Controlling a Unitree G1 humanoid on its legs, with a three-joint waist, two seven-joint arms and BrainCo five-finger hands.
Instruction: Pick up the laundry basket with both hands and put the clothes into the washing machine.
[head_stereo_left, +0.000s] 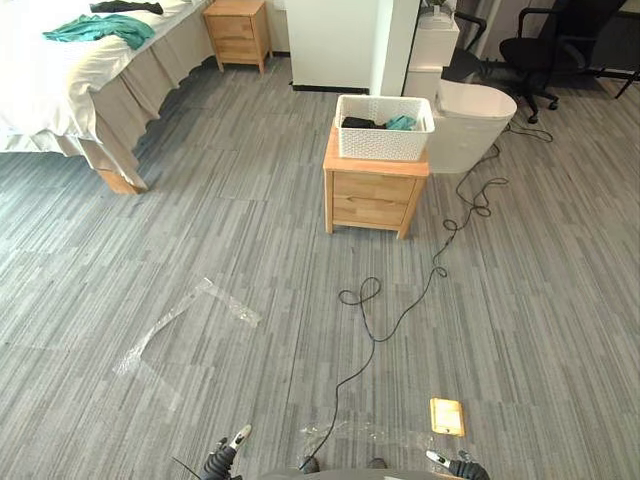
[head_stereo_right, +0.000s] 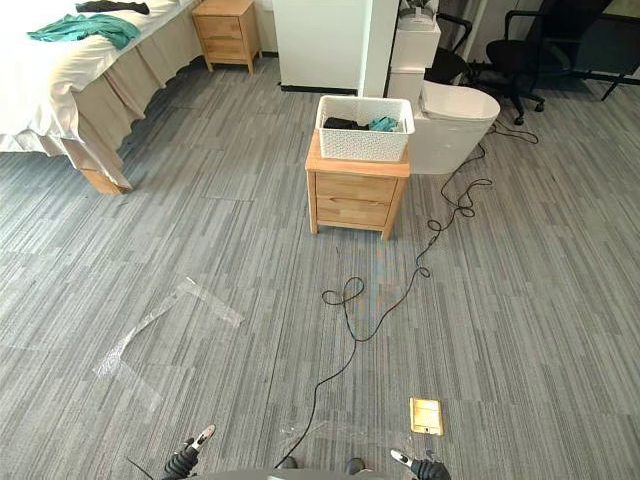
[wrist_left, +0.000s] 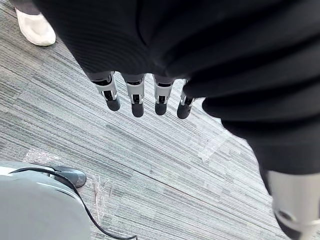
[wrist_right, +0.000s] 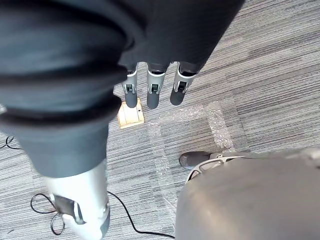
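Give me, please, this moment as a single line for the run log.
left hand: open, empty | right hand: open, empty | laundry basket: on wooden nightstand, far ahead, clothes inside, untouched

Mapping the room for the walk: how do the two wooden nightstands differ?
The near nightstand carries the white laundry basket; the far nightstand has a bare top. The near nightstand stands out on the open floor; the far nightstand sits beside the bed. Both are light wood with drawers.
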